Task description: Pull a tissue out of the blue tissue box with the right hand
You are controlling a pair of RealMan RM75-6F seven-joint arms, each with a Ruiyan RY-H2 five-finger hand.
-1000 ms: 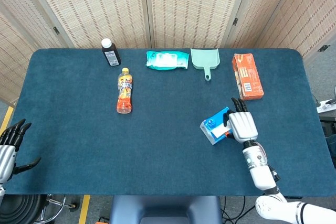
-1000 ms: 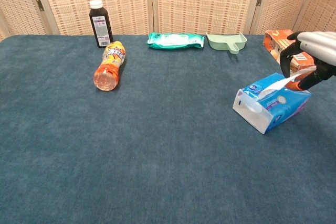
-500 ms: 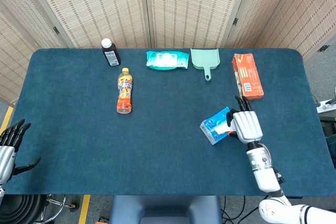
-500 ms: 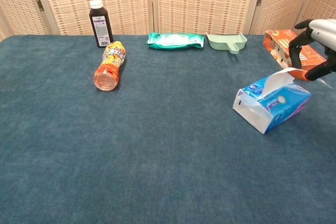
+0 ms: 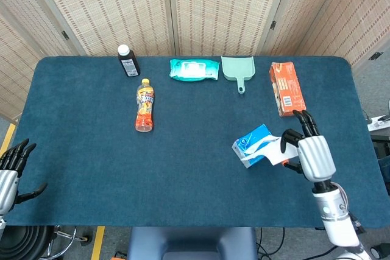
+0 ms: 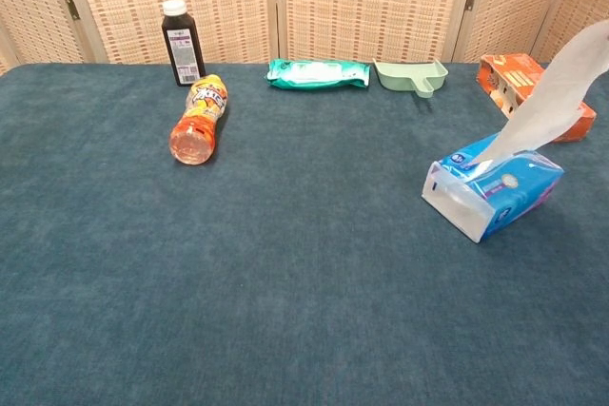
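- We see the right robot hand (image 5: 314, 153) pinching the tissue (image 6: 552, 106), stretched from the blue tissue box (image 6: 495, 187).
- Thin, soft, tearable; we'd hold its top edge.
- Left robot hand (image 5: 11, 172) spread, holding nothing.

Tissue (image 6: 557, 92) top leaves chest view.

Centre and near tabletop (image 5: 183, 175): open cloth, wide passage.
Right side: blue tissue box (image 5: 251, 145) lies tilted, tissue (image 6: 552, 102) stretched up and rightward from it to the right hand (image 5: 314, 154).
Far right: orange box (image 5: 286, 87) just beyond that hand.
Back edge: dark bottle (image 5: 128, 61), wipes pack (image 5: 194, 69), green scoop (image 5: 237, 68).
Left-centre: orange bottle (image 5: 144, 105) lying down.
Left edge: left hand (image 5: 12, 172) off the tabletop.
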